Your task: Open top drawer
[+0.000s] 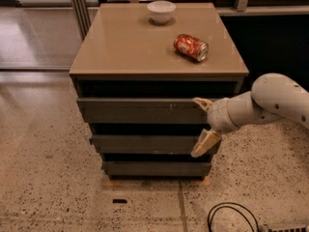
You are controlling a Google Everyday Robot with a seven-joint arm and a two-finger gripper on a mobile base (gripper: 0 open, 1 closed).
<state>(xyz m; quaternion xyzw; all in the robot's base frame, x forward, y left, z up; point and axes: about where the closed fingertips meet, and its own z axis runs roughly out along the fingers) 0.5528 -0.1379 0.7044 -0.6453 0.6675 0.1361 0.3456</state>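
The top drawer (140, 110) sits directly below the surface (125, 52) and appears shut or nearly so. The gripper (203, 124) stands at the drawer's right end, spread wide, with one finger at the front's upper edge.

Risks:
- The front has no handle, so a pull at one end may slip or skew the drawer.
- A jolt may roll the can (190, 47), which lies on its side.

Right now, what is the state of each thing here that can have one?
Top drawer: looks closed.
Middle drawer: closed.
Bottom drawer: closed.
Gripper: open, at the top drawer's right end.
Can: lying on its side.
Bowl: upright.
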